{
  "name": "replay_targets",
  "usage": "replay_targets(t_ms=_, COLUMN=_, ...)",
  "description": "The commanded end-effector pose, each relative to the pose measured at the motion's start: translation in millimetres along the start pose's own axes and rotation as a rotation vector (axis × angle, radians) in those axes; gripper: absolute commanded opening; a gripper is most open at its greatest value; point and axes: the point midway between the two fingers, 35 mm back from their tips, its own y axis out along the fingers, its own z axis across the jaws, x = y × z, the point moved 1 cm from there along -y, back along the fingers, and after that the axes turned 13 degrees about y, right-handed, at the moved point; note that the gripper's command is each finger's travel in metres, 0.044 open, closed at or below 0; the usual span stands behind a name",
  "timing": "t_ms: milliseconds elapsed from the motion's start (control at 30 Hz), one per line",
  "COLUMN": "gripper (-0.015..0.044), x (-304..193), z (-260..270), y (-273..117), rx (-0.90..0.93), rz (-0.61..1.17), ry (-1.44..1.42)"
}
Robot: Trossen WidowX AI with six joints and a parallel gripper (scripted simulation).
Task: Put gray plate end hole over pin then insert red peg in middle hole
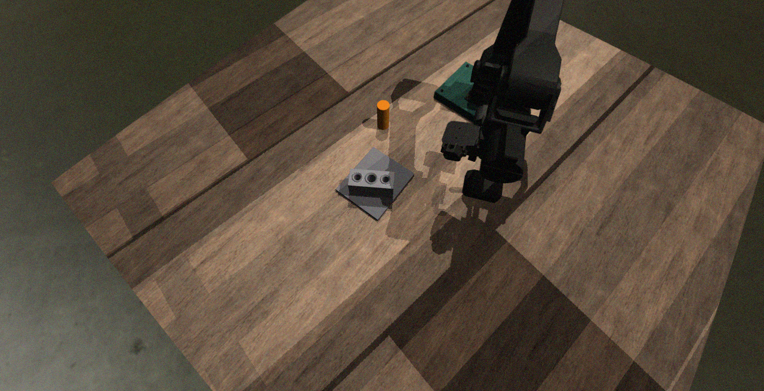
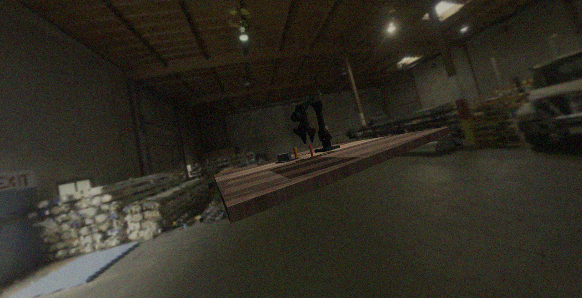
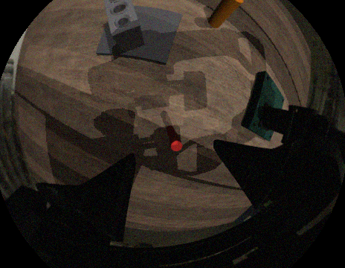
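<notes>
The gray plate (image 1: pixel 370 187) (image 2: pixel 283 157) (image 3: pixel 129 38), a block with three holes in a row, sits level on the square gray base (image 1: pixel 375 157) (image 3: pixel 161 37). I see no pin standing out of its holes; whether one is inside an end hole is too small to tell. The red peg (image 2: pixel 311 151) (image 3: pixel 176 146) stands upright on the table, apart from the base; the arm hides it in the top view. My gripper (image 2: pixel 309 142) (image 3: pixel 175 150) is open and empty above the peg, whose top shows between the fingertips in the wrist view.
An orange cylinder (image 1: pixel 382 116) (image 2: pixel 295 153) (image 3: pixel 224 14) stands upright near the base. The teal mounting plate (image 1: pixel 453 89) (image 3: pixel 259 106) of the arm is beyond it. The wooden table (image 1: pixel 267 282) ends in open edges.
</notes>
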Motion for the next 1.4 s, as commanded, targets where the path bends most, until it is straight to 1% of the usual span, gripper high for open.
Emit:
replay_targets(t_ms=0, gripper=0.0440, x=0, z=-2, y=8, rx=-0.013, rz=0.003, ry=0.004)
replay_targets(t_ms=967, gripper=0.0440, x=-1, z=-4, y=53, rx=-0.013, rz=0.003, ry=0.004)
replay_targets(t_ms=1367, gripper=0.0125, x=-1, z=-4, y=53, rx=-0.013, rz=0.003, ry=0.004)
